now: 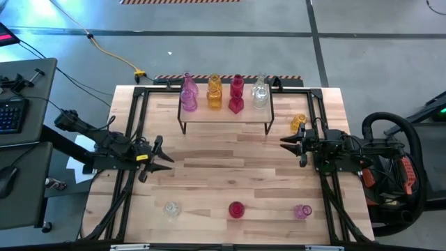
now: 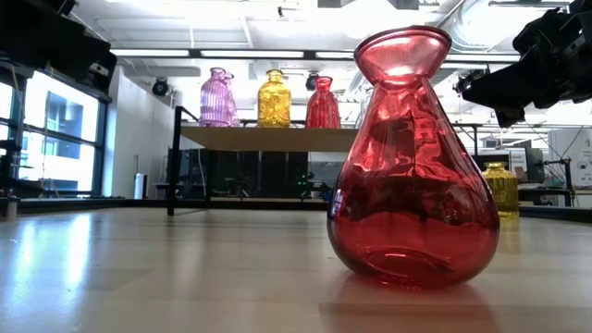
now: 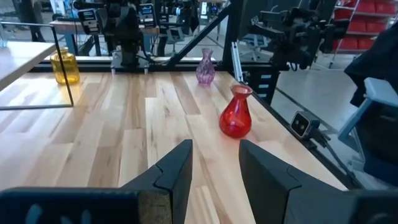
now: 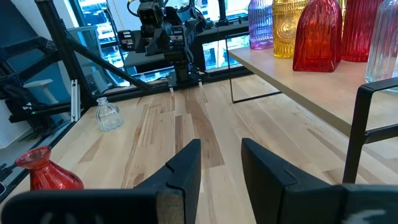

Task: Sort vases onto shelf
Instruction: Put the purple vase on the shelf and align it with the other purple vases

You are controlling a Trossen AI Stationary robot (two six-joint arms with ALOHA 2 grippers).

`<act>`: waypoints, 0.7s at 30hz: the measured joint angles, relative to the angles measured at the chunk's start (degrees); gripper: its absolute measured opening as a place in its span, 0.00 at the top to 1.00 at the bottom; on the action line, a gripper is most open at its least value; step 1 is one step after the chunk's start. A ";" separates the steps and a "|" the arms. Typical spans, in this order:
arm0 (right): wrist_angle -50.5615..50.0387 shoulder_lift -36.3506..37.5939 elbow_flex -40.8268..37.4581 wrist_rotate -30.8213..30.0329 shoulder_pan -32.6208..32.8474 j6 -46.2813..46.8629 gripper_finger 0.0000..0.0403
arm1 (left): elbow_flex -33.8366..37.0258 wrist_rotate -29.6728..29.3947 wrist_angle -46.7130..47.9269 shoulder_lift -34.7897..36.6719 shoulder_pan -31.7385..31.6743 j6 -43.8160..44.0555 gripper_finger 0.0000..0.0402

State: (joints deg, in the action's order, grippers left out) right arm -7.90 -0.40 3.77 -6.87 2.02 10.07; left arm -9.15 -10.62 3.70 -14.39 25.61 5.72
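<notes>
From above, my left fingers (image 1: 166, 155) hover over the left side of the counter (image 1: 209, 174), parted and holding nothing, while my right fingers (image 1: 286, 141) hover over the right side, also parted and empty, both pointing toward the middle. The shelf (image 1: 224, 110) stands at the far centre of the counter with vases on its top: pink ones (image 1: 189, 94), amber ones (image 1: 214, 93), red ones (image 1: 236, 95) and clear ones (image 1: 260, 92), lined up side by side. An amber vase (image 1: 298, 123) sits on the counter just right of the shelf, near my right fingers. Along the near edge, well apart from each other, stand a clear vase (image 1: 171, 209), a red vase (image 1: 236, 209) and a pink vase (image 1: 302, 210). At counter height, the red vase (image 2: 413, 162) fills the foreground, upright (it hides part of the shelf behind it), and the shelf (image 2: 268, 137) carries pink, amber and red vases in a row. Past my left fingers (image 3: 214, 171), a gap shows between the two tips; beyond them stand the red vase (image 3: 236, 112), the pink vase (image 3: 205, 67) and the amber vase (image 3: 64, 66). Past my right fingers (image 4: 221, 165), likewise apart and empty, I see the shelf (image 4: 298, 84) close beside me, the clear vase (image 4: 108, 114) farther off and the red vase (image 4: 46, 171) nearer.
</notes>
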 joint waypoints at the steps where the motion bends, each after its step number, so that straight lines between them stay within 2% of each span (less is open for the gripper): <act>1: 0.00 0.00 0.00 0.00 0.00 0.00 0.76 | 0.00 -0.01 -0.01 0.00 0.00 -0.31 0.70; 10: 0.00 0.00 0.00 -0.02 -0.02 -0.01 0.76 | 0.00 -0.56 3.48 0.00 -0.02 -1.28 0.70; 16: 0.00 0.00 0.01 0.00 -0.01 0.00 0.76 | 0.00 -1.14 4.04 0.00 -0.02 3.46 0.70; 21: 0.00 0.00 0.01 0.00 -0.01 0.00 0.76 | 0.00 -2.78 4.12 0.00 -0.02 4.10 0.70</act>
State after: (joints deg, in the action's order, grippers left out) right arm -7.90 -0.40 3.78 -6.87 2.01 10.07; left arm -9.15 -13.40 7.81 -14.39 25.58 9.82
